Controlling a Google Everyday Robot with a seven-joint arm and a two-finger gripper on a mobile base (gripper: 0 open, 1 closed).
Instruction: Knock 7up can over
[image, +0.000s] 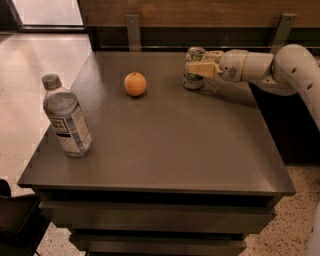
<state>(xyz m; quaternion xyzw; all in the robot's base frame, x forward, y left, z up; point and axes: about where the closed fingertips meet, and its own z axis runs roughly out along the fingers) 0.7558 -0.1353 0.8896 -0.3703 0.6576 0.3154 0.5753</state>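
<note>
The 7up can (193, 80) stands upright near the far edge of the dark table (165, 135), right of centre. Its silver top and white and green side show. My gripper (198, 63) reaches in from the right on a white arm. Its cream fingers (200, 69) lie against the can's upper half, one in front and one behind it. The can's middle is hidden behind the front finger.
An orange (135, 83) lies left of the can. A clear water bottle (66, 117) with a grey cap stands near the table's left edge. A wooden wall with metal brackets (133, 30) runs behind the table. The floor drops away left and right.
</note>
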